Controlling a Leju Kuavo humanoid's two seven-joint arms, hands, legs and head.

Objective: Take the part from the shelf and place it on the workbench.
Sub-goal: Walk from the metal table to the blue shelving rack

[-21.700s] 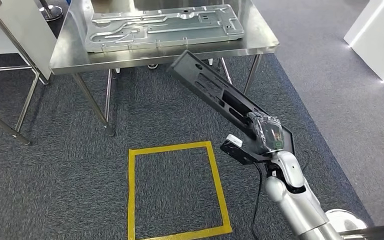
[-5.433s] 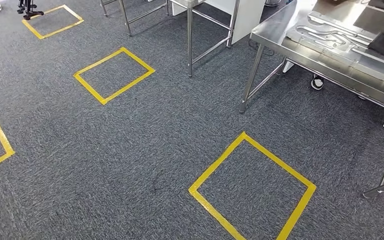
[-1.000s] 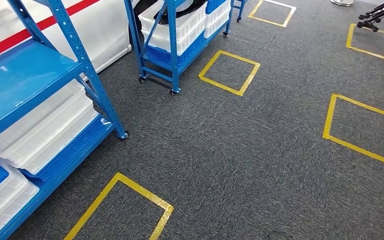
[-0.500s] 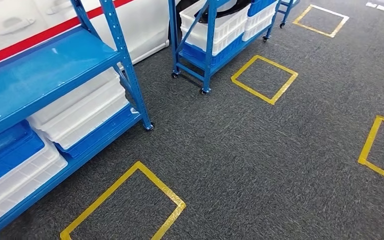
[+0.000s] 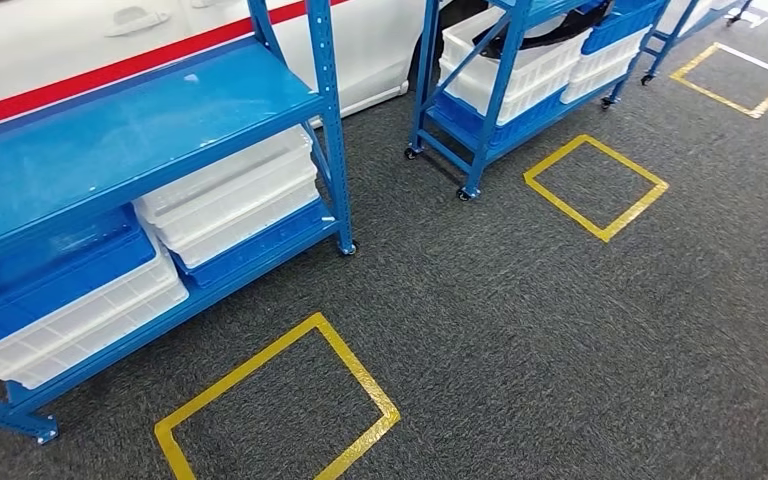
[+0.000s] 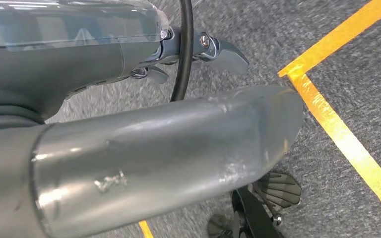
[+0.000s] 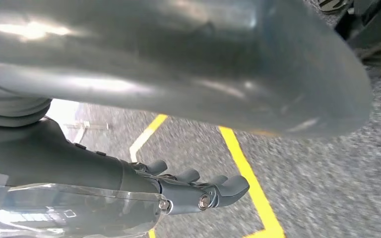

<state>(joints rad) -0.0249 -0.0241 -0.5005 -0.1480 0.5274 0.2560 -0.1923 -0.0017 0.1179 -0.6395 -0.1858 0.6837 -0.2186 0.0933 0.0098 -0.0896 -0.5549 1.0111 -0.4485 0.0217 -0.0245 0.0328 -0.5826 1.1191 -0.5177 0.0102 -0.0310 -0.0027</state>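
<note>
Both arms hang down, left hand and right hand holding nothing, fingers loosely extended.

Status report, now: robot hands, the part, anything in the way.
Left robot hand and right robot hand hold nothing. Blue shelf ahead, white bins below. No part identifiable. Carpet bare.

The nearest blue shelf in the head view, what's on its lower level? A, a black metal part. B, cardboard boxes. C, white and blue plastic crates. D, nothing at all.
C: stacked white crates and a blue crate sit on the lower level of the blue shelf; its top level is bare blue.
</note>
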